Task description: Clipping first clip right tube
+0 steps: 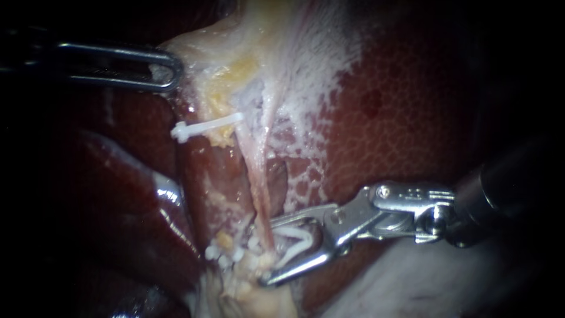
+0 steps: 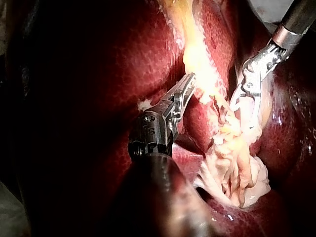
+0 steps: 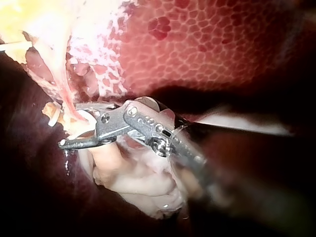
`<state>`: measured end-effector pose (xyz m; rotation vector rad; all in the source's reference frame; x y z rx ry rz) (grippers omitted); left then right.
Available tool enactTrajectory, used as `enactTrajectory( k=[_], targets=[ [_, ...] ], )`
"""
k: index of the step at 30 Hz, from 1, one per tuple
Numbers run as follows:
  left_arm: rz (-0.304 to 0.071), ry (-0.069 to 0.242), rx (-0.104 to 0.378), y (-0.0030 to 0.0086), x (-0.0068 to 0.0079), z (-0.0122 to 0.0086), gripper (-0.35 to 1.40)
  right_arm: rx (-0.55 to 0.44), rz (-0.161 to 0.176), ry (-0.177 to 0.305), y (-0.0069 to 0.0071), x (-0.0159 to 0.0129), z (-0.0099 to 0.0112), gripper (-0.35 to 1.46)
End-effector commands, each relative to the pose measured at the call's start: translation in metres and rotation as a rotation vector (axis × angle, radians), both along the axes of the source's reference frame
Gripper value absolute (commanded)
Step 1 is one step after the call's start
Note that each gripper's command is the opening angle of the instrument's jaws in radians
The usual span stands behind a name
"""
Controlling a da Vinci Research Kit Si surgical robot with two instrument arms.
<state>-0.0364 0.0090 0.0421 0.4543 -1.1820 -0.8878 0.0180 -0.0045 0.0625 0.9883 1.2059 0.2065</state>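
A thin pink tube (image 1: 259, 188) runs down from the pale gallbladder tissue (image 1: 276, 53) over the liver (image 1: 400, 118). My right instrument (image 1: 265, 253) comes in from the right with its jaws open around the tube's lower end, a white V-shaped clip (image 1: 294, 242) lying between them. In the right wrist view the same jaws (image 3: 71, 126) straddle the pink strand (image 3: 64, 101). My left instrument (image 1: 168, 70) comes in from the upper left, shut on the edge of the pale tissue; the left wrist view shows it (image 2: 186, 90) gripping the yellowish edge (image 2: 197, 59).
One white clip (image 1: 203, 128) sits across the tissue higher up, beside yellow fat (image 1: 220, 100). Several small white clip ends (image 1: 226, 253) cluster left of the right jaws. A glossy dark red liver lobe (image 1: 147, 200) lies to the left.
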Motion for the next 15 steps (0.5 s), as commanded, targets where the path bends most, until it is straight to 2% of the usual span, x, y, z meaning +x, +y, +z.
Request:
enactTrajectory(
  k=[1,4,7,10,12,15],
  targets=[
    [0.000,0.001,0.000,0.0000,0.0000,0.0000,-0.35,0.008,-0.001,-0.004,0.0001,0.0000,0.0001,0.36],
    [0.000,0.001,0.000,0.0000,0.0000,0.0000,-0.35,0.024,-0.004,-0.012,0.0005,-0.0001,0.0004,0.27],
    [0.000,0.001,0.000,0.0000,0.0000,0.0000,-0.35,0.056,-0.020,-0.020,0.0016,-0.0003,0.0007,-0.14],
    [0.000,0.001,0.000,0.0000,0.0000,0.0000,-0.35,0.081,-0.049,-0.016,0.0031,-0.0005,0.0009,-0.35],
    [0.000,0.001,0.000,0.0000,0.0000,0.0000,-0.35,0.104,-0.075,-0.016,0.0041,-0.0007,0.0011,-0.35],
    [0.000,0.001,0.000,0.0000,0.0000,0.0000,-0.35,0.122,-0.104,-0.015,0.0043,-0.0010,0.0014,-0.35]
  ],
)
